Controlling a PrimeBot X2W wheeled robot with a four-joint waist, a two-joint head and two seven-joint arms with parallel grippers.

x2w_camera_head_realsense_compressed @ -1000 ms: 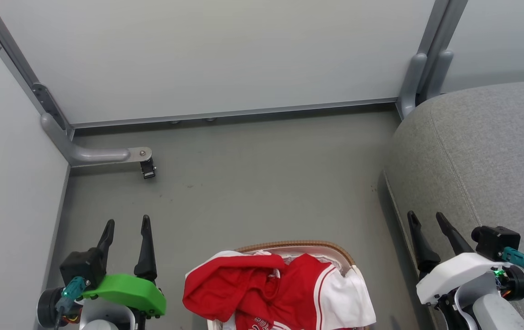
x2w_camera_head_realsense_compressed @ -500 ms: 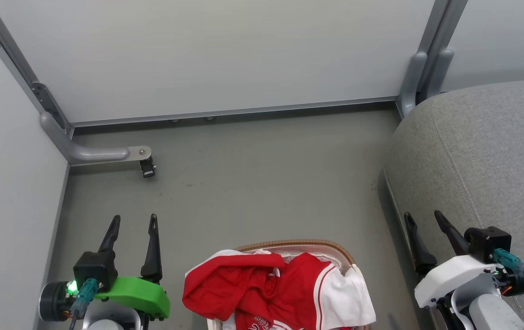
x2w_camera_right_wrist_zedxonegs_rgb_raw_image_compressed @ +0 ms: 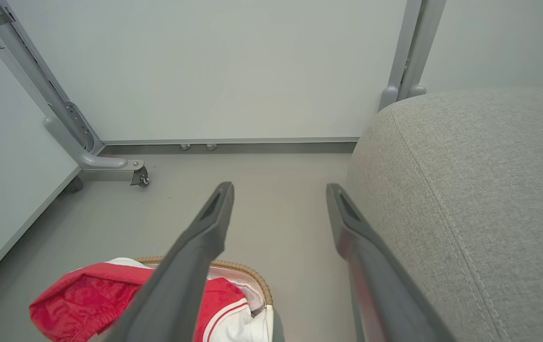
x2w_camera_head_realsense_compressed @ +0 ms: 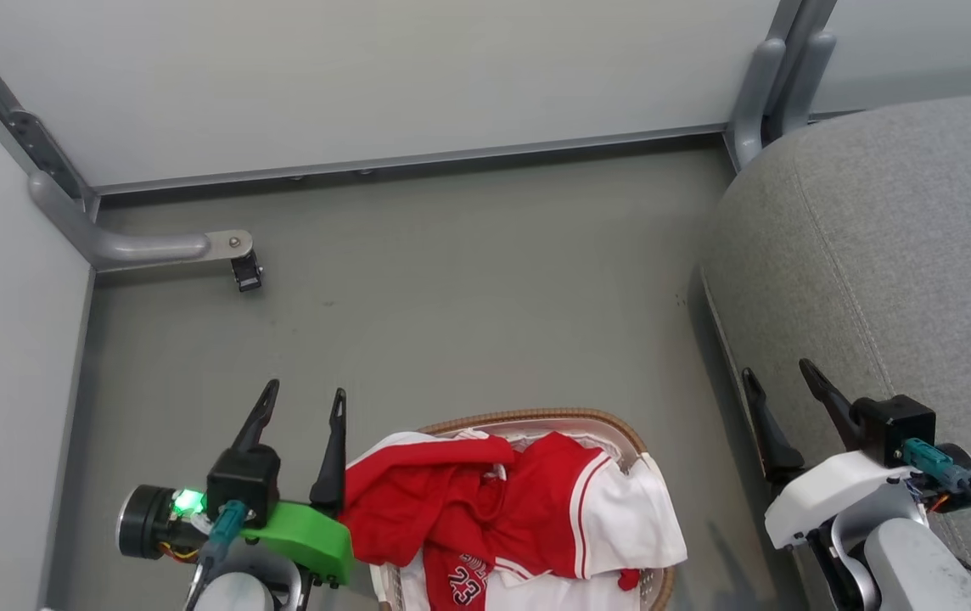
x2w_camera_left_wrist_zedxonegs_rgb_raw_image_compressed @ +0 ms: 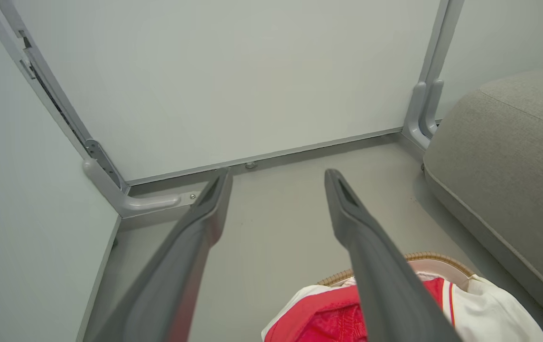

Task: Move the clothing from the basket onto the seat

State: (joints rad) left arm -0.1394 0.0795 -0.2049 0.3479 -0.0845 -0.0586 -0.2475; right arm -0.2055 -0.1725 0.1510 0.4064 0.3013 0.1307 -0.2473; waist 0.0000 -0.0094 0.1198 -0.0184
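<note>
Dark fingers of the left gripper (x2w_camera_head_realsense_compressed: 305, 392) stand spread and empty, just beside the left rim of the basket (x2w_camera_head_realsense_compressed: 536, 417) and close to a red fold hanging over it. The right gripper (x2w_camera_head_realsense_compressed: 776, 371) is spread too, holding nothing, at the edge of the seat (x2w_camera_head_realsense_compressed: 893, 238) nearest the basket. The clothing (x2w_camera_head_realsense_compressed: 485, 501) lies heaped in the basket, which sits on the floor (x2w_camera_head_realsense_compressed: 451, 297) between the grippers. What shows of the seat is bare, so I judge the task barely begun: every grasp, lift and carry is left.
</note>
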